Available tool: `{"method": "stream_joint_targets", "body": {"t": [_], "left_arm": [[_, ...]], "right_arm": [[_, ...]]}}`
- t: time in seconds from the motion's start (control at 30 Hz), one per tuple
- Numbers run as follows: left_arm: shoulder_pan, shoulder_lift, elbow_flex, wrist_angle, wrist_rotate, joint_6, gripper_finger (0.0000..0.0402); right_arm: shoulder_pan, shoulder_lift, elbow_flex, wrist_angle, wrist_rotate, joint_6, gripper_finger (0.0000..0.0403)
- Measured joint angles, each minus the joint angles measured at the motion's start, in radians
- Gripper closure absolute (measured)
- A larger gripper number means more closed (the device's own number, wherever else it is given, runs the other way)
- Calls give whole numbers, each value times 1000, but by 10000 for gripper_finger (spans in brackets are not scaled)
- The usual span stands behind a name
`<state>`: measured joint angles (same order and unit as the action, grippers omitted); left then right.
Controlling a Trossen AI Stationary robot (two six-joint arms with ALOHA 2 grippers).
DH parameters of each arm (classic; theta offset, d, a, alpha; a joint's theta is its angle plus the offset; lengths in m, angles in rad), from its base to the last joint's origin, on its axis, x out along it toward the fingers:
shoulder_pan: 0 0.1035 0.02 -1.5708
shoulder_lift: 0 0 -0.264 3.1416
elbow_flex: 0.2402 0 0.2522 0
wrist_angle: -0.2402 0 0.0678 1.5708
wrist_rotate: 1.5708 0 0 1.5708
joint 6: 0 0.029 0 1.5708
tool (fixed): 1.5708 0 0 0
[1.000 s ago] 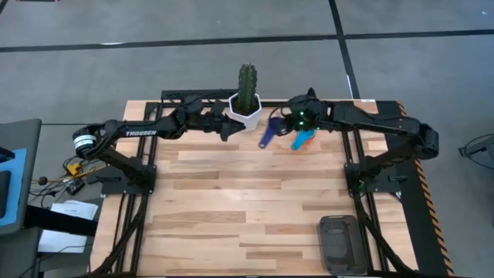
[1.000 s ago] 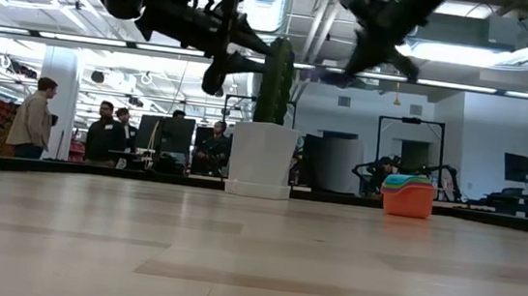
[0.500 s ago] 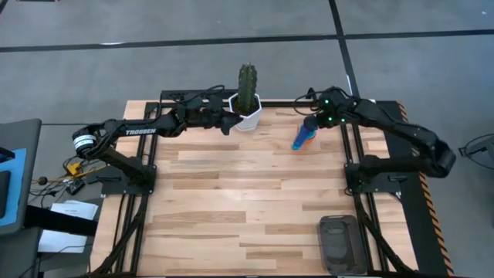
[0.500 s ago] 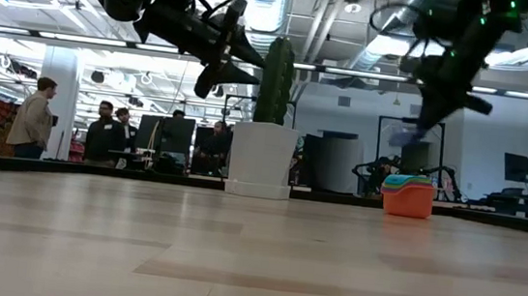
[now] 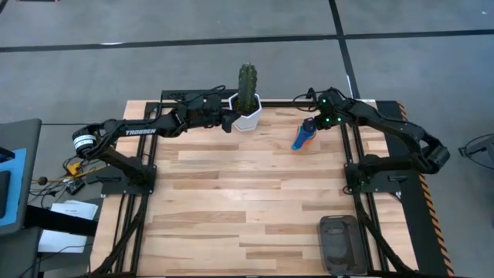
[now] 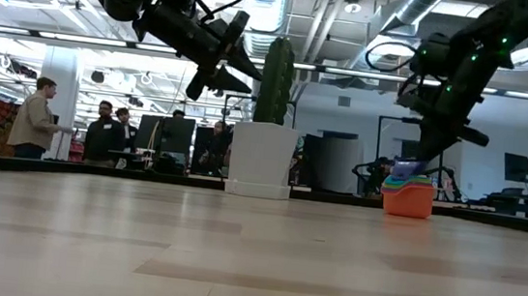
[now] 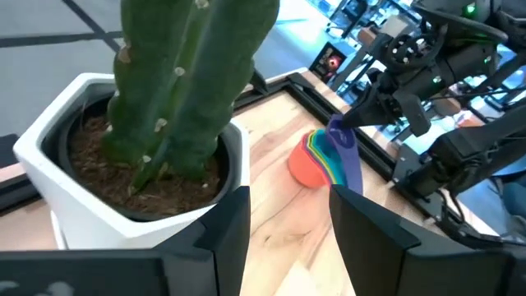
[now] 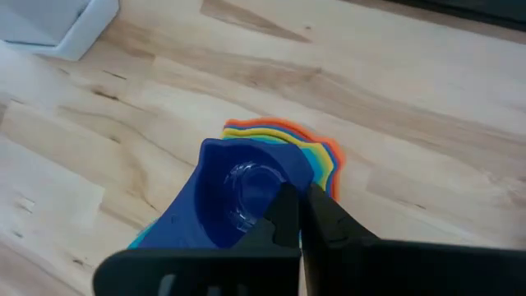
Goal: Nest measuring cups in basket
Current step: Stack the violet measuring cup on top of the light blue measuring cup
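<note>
While right gripper (image 8: pixel 297 215) pinches the dark blue plastic scoop (image 8: pixel 240 191) over the nested rainbow cup stack (image 5: pixel 302 140) at the table's far edge, left gripper (image 7: pixel 288 222) spread beside white cactus pot (image 7: pixel 90 193), grey basket (image 5: pixel 339 243) well apart.

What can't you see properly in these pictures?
- Measuring cups: stacked, so the lower ones show only rims in the right wrist view; their number is unclear.
- Basket: only the high view shows it.
- Right pincer: whether it grips the dark blue cup is unclear.
</note>
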<state>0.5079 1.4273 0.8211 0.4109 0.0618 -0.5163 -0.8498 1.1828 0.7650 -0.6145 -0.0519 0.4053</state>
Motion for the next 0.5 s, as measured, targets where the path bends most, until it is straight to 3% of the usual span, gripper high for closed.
{"method": "stream_joint_targets", "body": {"t": [0.23,0.5], "left_arm": [[0,0,0,-6,-29,-1,246],[0,0,0,-4,-43,-11,246]], "right_arm": [[-10,45,0,36,-14,-18,386],[-11,48,0,26,-13,13,324]]}}
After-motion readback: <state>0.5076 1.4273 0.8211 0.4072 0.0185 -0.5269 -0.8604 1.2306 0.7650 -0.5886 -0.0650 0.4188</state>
